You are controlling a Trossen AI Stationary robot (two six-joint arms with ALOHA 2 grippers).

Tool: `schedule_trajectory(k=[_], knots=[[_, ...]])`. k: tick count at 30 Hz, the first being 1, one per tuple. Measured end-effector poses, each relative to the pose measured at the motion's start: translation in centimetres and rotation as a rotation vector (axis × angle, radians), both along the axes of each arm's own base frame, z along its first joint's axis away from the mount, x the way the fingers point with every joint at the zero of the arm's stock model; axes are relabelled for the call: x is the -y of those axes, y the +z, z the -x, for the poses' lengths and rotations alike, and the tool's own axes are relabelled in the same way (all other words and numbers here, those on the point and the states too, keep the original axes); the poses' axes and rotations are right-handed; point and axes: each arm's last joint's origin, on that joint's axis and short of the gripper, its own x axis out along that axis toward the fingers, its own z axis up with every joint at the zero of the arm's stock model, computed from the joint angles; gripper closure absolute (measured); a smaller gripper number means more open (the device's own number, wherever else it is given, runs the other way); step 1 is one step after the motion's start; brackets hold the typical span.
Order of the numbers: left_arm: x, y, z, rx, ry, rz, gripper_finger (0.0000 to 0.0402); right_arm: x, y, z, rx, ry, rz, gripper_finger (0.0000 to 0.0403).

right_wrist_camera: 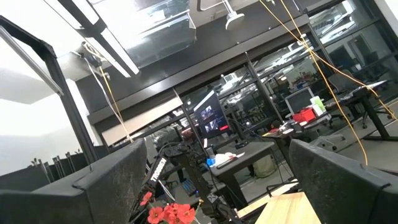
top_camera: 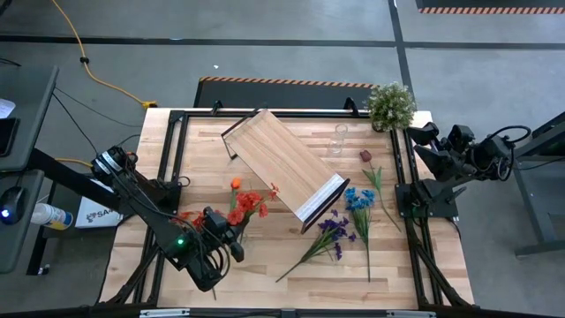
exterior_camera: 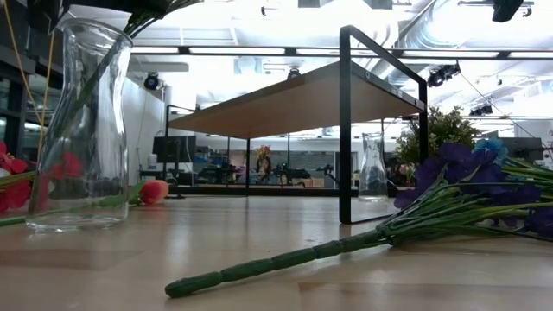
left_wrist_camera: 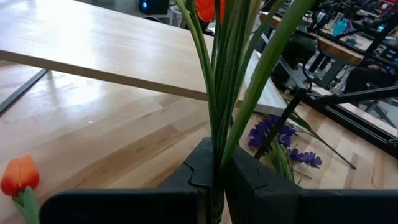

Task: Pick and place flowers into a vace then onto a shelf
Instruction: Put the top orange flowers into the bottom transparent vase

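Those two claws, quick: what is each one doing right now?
Left gripper: closed on the red flowers' green stems.
Right gripper: open, holding nothing.

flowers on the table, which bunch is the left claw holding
The red flowers: the left claw is shut on their green stems. The purple flowers, blue flowers and the single orange bloom lie loose on the table.

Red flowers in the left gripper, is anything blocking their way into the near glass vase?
Nothing visible does. The left gripper is shut on the stalks of the red flowers, and in the low view a stalk slants down through the open mouth of the glass vase.
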Motion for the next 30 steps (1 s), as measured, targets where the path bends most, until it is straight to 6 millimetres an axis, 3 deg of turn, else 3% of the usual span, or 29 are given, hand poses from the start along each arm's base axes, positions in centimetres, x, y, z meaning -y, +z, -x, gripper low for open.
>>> schedule_trajectory(k=[6, 19, 30], knots=[[0.1, -0.1, 0.0, -0.027, -0.016, 0.025, 0.0324, 0.0, 0.0, 0.0, 0.000, 0.000, 0.000, 0.0022], [0.3, -0.2, 0.2, -0.061, -0.043, 0.049, 0.0189, 0.0, 0.0, 0.0, 0.000, 0.001, 0.000, 0.0022], [1.8, 0.7, 2.7, -0.056, -0.142, 0.058, 0.0157, 0.0, 0.0, 0.0, 0.000, 0.001, 0.001, 0.0022]])
